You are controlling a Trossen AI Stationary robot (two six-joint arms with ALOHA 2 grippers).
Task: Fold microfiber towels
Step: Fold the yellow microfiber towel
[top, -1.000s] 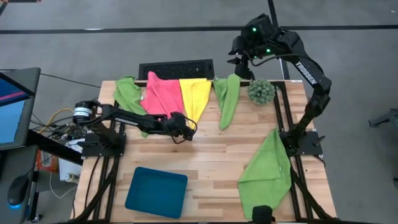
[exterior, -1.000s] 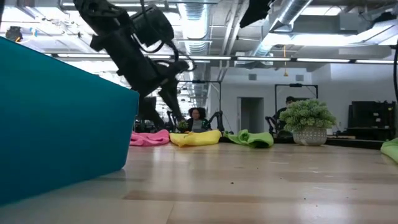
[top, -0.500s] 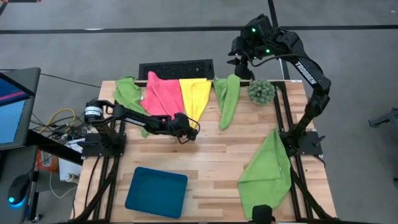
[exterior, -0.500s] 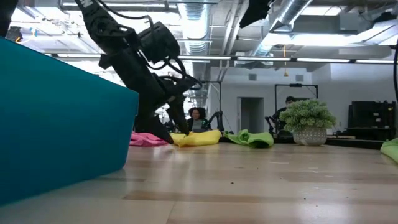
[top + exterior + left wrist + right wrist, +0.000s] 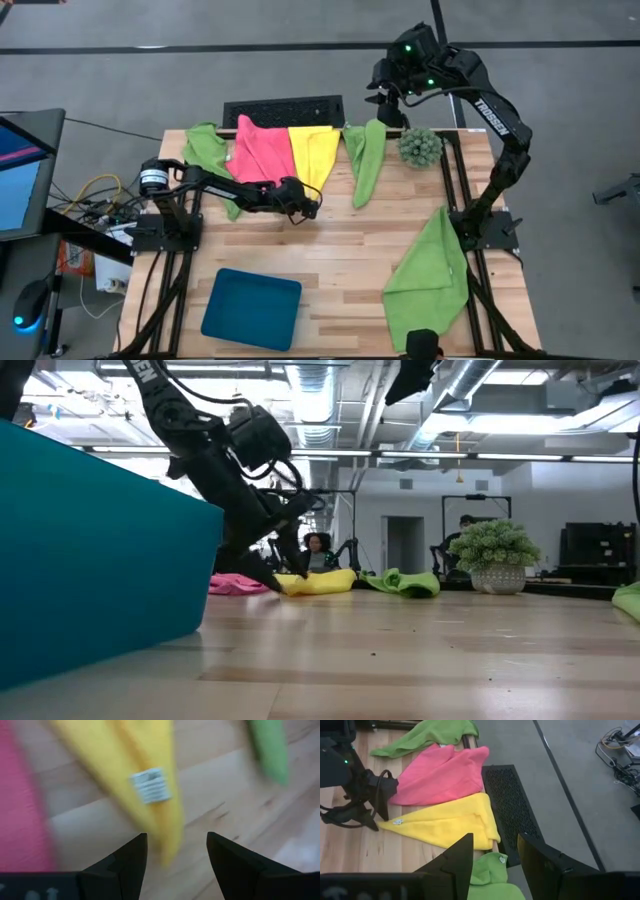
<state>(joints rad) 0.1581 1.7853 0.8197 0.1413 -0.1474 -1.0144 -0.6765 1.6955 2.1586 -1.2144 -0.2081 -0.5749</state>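
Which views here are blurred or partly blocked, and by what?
Left wrist view: smeared throughout; the yellow towel and its white tag are soft between the open left claw fingers. Low view: the teal tray looms close, hiding the table's left side. High and right wrist views: sharp, evenly lit.

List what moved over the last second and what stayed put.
The left gripper came down toward the yellow towel's pointed corner, jaws open, holding nothing yet. The right gripper stayed raised beyond the table's far edge. The towels, tray and plant did not move.
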